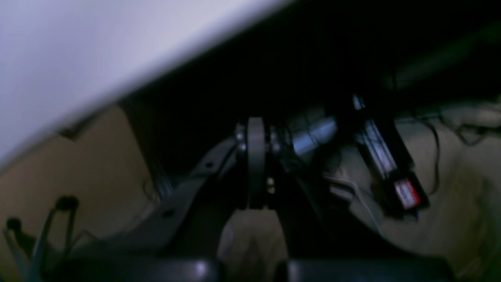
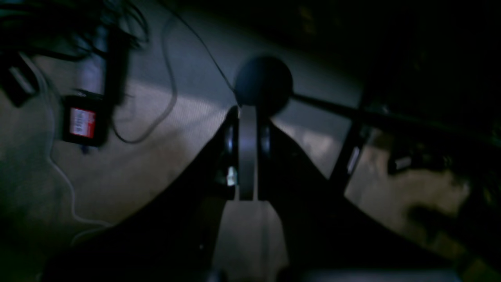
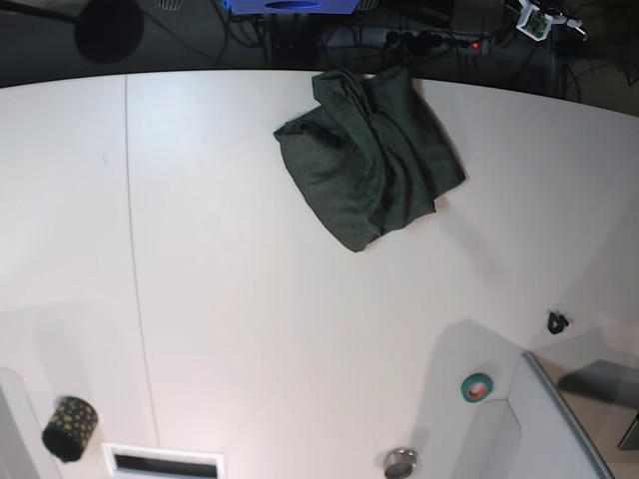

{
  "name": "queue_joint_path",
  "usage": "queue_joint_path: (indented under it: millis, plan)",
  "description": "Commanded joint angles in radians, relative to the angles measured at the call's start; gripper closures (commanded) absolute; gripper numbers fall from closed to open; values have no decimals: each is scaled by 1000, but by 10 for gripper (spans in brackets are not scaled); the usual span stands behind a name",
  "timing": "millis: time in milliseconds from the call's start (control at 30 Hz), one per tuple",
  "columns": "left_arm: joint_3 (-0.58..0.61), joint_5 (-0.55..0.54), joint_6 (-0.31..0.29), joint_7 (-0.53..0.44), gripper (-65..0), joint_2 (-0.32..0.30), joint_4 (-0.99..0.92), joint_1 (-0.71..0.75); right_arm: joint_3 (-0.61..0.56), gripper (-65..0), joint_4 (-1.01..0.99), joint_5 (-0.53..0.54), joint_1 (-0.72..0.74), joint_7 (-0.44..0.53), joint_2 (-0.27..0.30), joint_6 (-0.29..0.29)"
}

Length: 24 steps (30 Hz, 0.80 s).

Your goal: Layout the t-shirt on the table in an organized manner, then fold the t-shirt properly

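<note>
The shirt (image 3: 371, 160) is seen in the base view as a crumpled, dark green heap with no print. Deep folds run through it, and no sleeve or collar can be told apart. It is bunched into a rough slanted block. Its long axis runs diagonally, from the far edge of the table (image 3: 250, 299) down toward the near side, with a blunt corner pointing at the near edge. It lies on the far part of the white tabletop, right of the thin seam (image 3: 133, 259), its top fold touching or just overlapping the far rim.

Only part of the left arm is seen in the base view. In the left wrist view the left gripper (image 1: 256, 162) is shown with its jaws pressed together on nothing, held beside and below the white table edge (image 1: 78, 58), over the floor. In the right wrist view the right gripper (image 2: 247, 152) is likewise closed and empty, pointed at a dim floor with cables. Both wrist views are dark and blurred.
</note>
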Motion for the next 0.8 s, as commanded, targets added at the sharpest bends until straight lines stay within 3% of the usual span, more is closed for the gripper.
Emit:
queue_joint_path:
  millis: [0, 133, 233, 333, 400, 467, 567, 667, 767]
  plan:
    - [-14, -2, 1, -19, 0, 8, 31, 18, 2, -2, 19, 8, -34, 33, 18, -8]
    - [-18, -34, 0, 9, 0, 54, 138, 9, 65, -3, 157, 86, -75, 92, 58, 0]
    - [-12, -183, -10, 153, 0, 55, 263, -5, 140, -3, 304, 131, -124, 121, 81, 1]
    - [-20, -350, -97, 291, 0, 55, 379, -42, 200, -2, 485, 131, -173, 121, 130, 1]
    - [-18, -393, -109, 377, 0, 55, 448, -72, 225, -2, 608, 132, -198, 119, 165, 1]
    - [-12, -381, -109, 440, 0, 65, 487, -105, 229, -2, 709, 132, -207, 116, 202, 1]
    - [-18, -343, -109, 504, 0, 127, 488, -161, 222, -5, 841, 132, -206, 105, 234, 1]
    - [-18, -232, -109, 527, 0, 167, 465, -183, 222, -5, 961, 132, -190, 7, 233, 9]
    - [-20, -132, -109, 529, 0, 186, 407, -213, 166, -5, 1088, 134, -132, -168, 234, 118]
